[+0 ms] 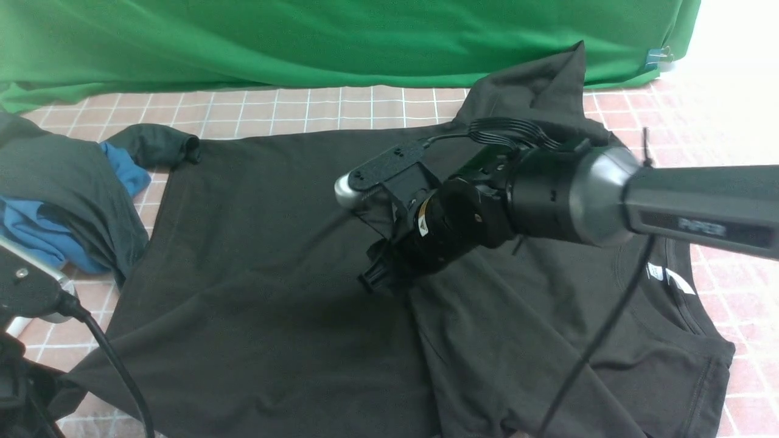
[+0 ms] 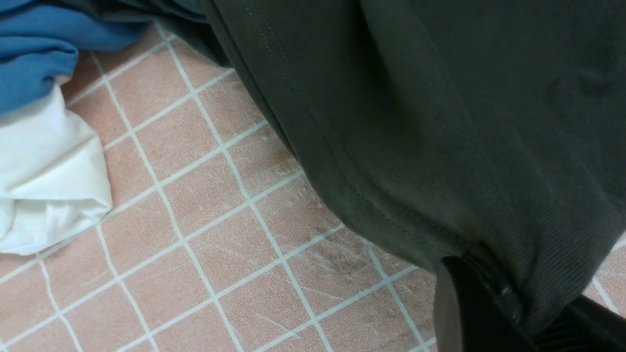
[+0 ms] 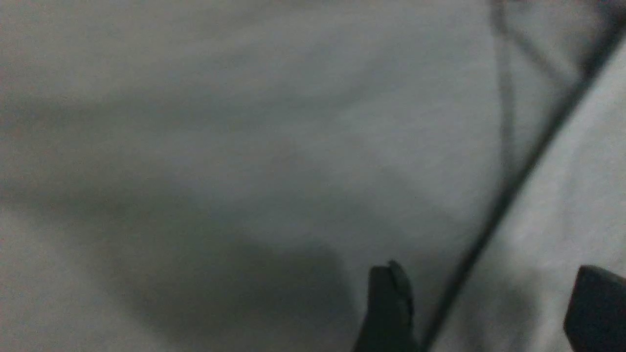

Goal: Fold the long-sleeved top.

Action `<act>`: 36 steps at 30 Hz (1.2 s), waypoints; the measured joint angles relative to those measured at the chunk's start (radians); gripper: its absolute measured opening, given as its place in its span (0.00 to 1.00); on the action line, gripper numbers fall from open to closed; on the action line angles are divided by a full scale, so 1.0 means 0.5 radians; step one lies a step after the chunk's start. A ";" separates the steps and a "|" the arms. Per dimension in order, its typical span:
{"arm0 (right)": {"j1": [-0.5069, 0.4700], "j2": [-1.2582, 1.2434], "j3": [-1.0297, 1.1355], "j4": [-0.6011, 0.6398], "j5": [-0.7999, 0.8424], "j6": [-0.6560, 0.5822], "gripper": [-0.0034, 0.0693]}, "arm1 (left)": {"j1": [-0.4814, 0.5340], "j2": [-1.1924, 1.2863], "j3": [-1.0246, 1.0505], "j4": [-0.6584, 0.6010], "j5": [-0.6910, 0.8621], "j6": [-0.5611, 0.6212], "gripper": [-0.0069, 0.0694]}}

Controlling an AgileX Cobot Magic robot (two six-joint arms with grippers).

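One long-sleeved top (image 1: 261, 255) lies flat on the tiled surface (image 1: 341, 103), with one grey-and-blue pile (image 1: 67, 201) beside it. The right gripper (image 1: 380, 277) is at its middle. Left wrist: left gripper (image 2: 518, 313) clenched on the hem; a tug could skew the fold. Right wrist: blurred, jaws released, nothing held.

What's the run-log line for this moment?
left pincer: shut on long-sleeved top hem | right pincer: open, above top | fold: incomplete

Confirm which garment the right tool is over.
The black long-sleeved top, spread out, white lettering near its neck; the right tool is over its middle. The charcoal-grey garment and blue cloth lie bunched far left.
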State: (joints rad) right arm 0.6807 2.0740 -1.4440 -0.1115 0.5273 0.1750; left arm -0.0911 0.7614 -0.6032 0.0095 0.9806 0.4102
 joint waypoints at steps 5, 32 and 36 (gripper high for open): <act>-0.026 0.077 -0.028 -0.027 0.036 0.038 0.56 | 0.000 0.000 0.000 -0.001 0.004 0.000 0.16; 0.099 -0.251 -0.035 0.037 0.265 -0.150 0.09 | 0.000 0.000 0.000 0.001 0.028 0.000 0.16; 0.211 -0.257 -0.033 0.137 0.386 -0.304 0.09 | 0.000 0.000 0.000 0.001 0.024 0.000 0.16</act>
State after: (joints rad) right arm 0.7862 1.9456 -1.4603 -0.0431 0.7202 0.0230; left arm -0.0911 0.7614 -0.6032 0.0102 0.9926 0.4102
